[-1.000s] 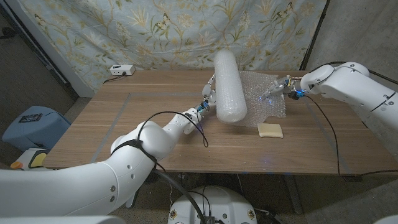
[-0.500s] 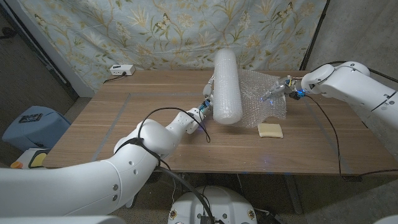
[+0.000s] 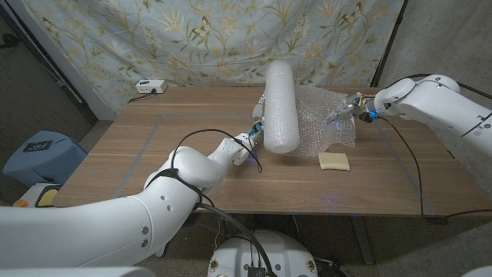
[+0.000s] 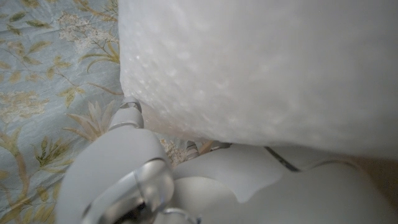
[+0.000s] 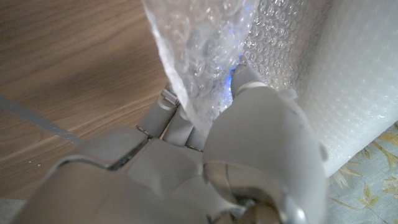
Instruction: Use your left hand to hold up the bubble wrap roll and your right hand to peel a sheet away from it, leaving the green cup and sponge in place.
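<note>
Power strip (image 3: 151,87): at table's (image 3: 192,146) far left edge, about 10 o'clock from the roll.
Left hand (image 3: 259,117): fingers gripping the roll's left side.
Roll (image 3: 280,106): held up over table centre, on its side, one end toward the floral cloth (image 3: 192,38).
Sheet (image 3: 327,115): peeled out to 3 o'clock from the roll, joined to it.
Sponge (image 3: 334,161): on the table at 5 o'clock from the roll, just below the sheet.
Right hand (image 3: 344,110): fingers (image 5: 249,84) pinching the sheet's right edge.

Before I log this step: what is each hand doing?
Left hand: holds the white bubble wrap roll on its side.
Right hand: pinches the clear peeled bubble wrap sheet.
</note>
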Controlling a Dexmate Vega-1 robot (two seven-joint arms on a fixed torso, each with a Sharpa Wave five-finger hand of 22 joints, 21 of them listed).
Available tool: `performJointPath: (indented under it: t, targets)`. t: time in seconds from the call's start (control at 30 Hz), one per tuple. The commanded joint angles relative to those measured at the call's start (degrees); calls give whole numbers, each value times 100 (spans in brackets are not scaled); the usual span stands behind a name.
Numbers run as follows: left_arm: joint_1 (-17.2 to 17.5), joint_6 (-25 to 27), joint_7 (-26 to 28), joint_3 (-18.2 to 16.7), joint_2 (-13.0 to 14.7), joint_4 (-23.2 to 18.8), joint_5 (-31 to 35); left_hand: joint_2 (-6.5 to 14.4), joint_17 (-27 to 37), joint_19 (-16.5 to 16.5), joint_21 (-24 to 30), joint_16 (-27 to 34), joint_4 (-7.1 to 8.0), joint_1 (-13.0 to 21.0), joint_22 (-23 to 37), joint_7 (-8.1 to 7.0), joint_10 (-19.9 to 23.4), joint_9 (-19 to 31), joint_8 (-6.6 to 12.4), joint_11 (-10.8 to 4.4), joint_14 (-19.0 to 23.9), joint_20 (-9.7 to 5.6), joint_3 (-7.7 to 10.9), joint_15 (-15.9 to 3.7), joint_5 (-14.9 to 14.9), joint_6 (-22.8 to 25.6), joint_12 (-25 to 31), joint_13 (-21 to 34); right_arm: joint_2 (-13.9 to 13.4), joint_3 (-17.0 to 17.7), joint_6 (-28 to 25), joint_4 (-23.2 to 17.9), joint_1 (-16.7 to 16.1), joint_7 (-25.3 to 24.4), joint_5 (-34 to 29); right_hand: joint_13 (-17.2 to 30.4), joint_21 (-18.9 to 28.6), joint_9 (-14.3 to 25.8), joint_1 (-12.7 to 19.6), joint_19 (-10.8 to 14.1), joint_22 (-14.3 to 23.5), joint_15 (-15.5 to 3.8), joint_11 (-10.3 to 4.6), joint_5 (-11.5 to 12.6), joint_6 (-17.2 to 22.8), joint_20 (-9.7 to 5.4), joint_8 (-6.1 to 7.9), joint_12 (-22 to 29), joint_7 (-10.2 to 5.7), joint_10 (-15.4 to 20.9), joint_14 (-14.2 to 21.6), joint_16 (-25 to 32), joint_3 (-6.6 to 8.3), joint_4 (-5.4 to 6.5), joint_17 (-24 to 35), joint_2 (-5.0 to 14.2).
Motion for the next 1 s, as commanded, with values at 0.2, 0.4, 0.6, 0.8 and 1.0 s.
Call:
performJointPath:
  t: [0.2, 0.4, 0.6, 0.8, 1.0]
  targets:
    - [-25, 5, 9, -243, -57, 0, 119, 23, 16, 3, -5, 9, -14, -34, 16, 0, -64, 11, 11, 24, -43, 2, -5, -5, -9, -59, -26, 8, -72, 95, -66, -2, -51, -74, 56, 6, 73, 46, -36, -57, -2, -6, -5, -26, 51, -49, -33, -40, 2, 69, 50, -57, 62, -10, 19, 5]
    - [-44, -41, 45, -295, -73, 0, 162, 43, 16, -16, -9, 9, -12, -54, 16, -2, -133, 10, 7, 22, -80, 3, 19, -3, -13, -115, -32, 4, -92, 84, -97, 1, -24, -61, 47, 35, 104, 43, -39, -63, -5, -3, 3, -27, 50, -49, -51, -38, 12, 70, 59, -72, 70, -6, 29, 8]
    - [-62, -50, 97, -396, -105, 0, 212, 26, 15, -28, -15, 10, -11, -82, 12, -2, -162, 10, 8, 21, -104, 4, 15, -3, -19, -137, -30, 2, -115, 68, -144, 11, 20, -40, 26, 38, 126, 63, -41, -71, -8, -4, -10, -28, 54, -48, -50, -54, 19, 60, 63, -78, 77, -7, 47, 7]
    - [-90, -51, 173, -532, -152, 0, 244, 17, 15, -29, -17, 9, -11, -96, 12, -1, -169, 11, 12, 21, -115, 4, 12, -4, -21, -133, -28, 2, -133, 17, -202, 37, 102, 27, -13, 62, 156, 61, -47, -81, -12, -5, 0, -30, 63, -48, -65, -51, 30, 75, 70, -97, 84, -6, 52, 6]
    - [-50, -37, 309, -378, -172, 0, -24, 13, 17, -29, -17, 14, -13, -112, 12, -1, -154, 13, 21, 21, -118, 3, 14, -5, -18, -86, -13, 5, -130, -117, -274, 86, 263, 180, -103, 57, 185, 76, -49, -90, -15, -5, 2, -30, 62, -46, -74, -73, 17, 70, 77, -114, 92, -7, 59, 7]
